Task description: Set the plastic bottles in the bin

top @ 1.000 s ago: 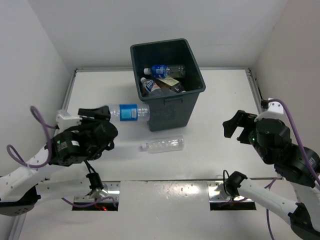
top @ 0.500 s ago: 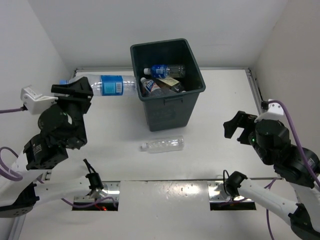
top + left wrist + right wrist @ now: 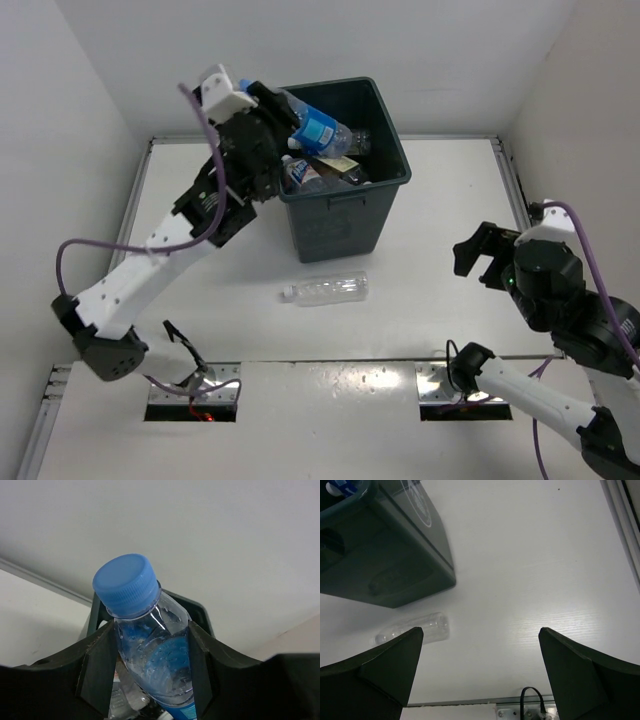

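**Blue-capped bottle [image 3: 150, 645] held over the bin [image 3: 345, 215]**

My left gripper [image 3: 277, 108] pinched the bottle above the bin's far left rim. Other bottles [image 3: 325, 172] lay inside. My right gripper [image 3: 478, 257] hung at right, fingers spread. An unlabelled bottle [image 3: 325, 289] lay on the table near the bin.

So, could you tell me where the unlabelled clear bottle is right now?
In the top view, the unlabelled bottle lies on its side on the table, just in front of the bin, around mid-table.

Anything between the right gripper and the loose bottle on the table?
Nothing: bare table separates right gripper from the unlabelled bottle, per the top view.
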